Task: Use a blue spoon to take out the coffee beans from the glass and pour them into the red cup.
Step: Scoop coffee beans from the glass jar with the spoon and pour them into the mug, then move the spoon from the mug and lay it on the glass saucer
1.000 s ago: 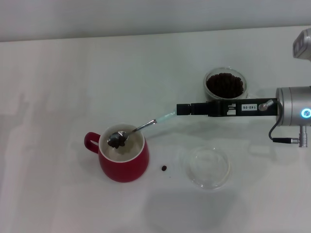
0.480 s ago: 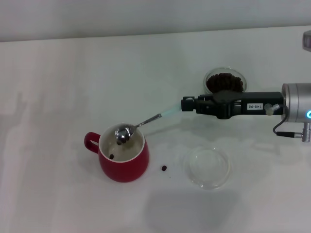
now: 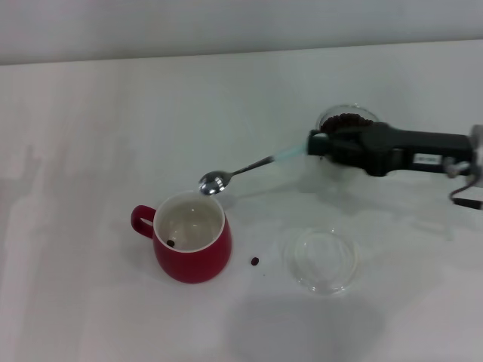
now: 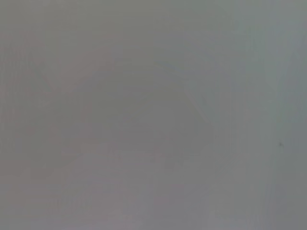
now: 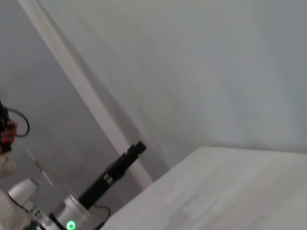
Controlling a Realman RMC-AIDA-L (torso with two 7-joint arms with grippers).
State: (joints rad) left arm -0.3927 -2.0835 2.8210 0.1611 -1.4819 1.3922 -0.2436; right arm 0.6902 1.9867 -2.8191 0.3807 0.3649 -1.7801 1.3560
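My right gripper (image 3: 315, 145) is shut on the pale handle of the blue spoon (image 3: 243, 170). The spoon's silver bowl (image 3: 213, 182) is empty and hangs just above the far rim of the red cup (image 3: 192, 246). The cup stands at the front left with its handle to the left and one coffee bean visible inside. The glass (image 3: 347, 124) with dark beans stands behind the right gripper, partly hidden by it. My left gripper is out of the head view; the right wrist view shows it (image 5: 139, 146) far off beside the table.
A flat clear glass saucer (image 3: 321, 260) lies to the right of the red cup. One loose coffee bean (image 3: 255, 262) lies on the white table (image 3: 113, 136) between cup and saucer.
The spoon tipped its beans into the red cup, then rose out of the cup and moved back and right. My right arm has drawn back to the right.
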